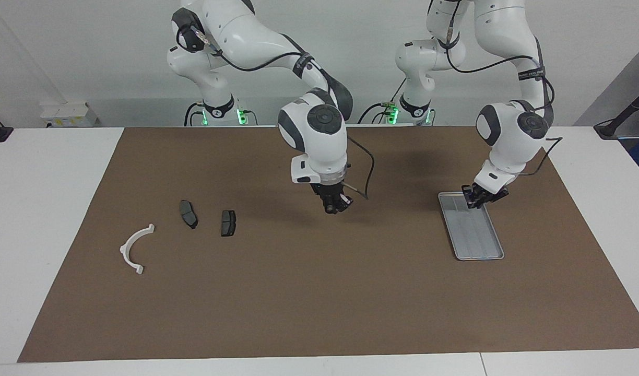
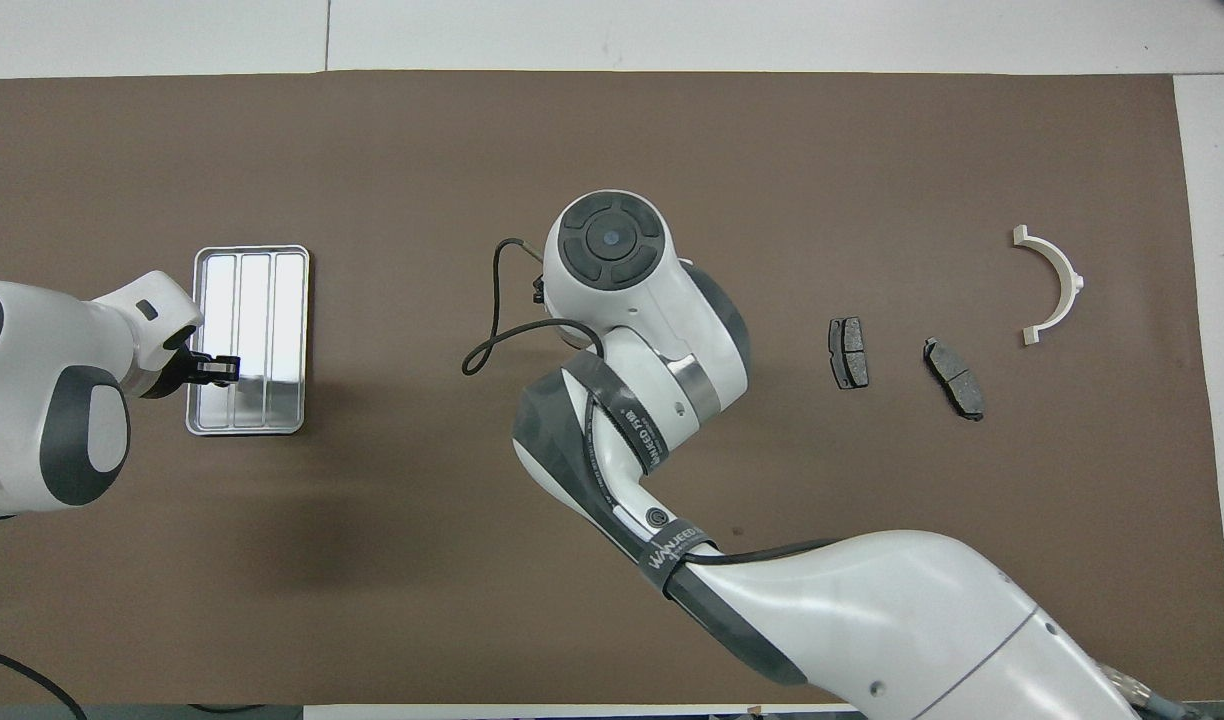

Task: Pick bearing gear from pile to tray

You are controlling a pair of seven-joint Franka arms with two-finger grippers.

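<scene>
- The flat rectangular silver-grey metal tray with a low rim and lengthwise ridges lies on the brown mat toward the left arm's end of the table; nothing can be made out lying in it.
- The left gripper hangs over the tray's end nearest the robots, its fingertips slightly apart; whether a small part sits between them cannot be told.
- The right gripper hovers over the bare mat, well apart from the tray, toward the table's middle. Its jaws stand narrow; any load in them is too small to tell.
- Two dark grey brake-pad-shaped plates lie side by side on the mat, well apart from the tray, toward the right arm's end.
- A white half-ring plastic bracket lies farther still from the tray, beside those plates.
</scene>
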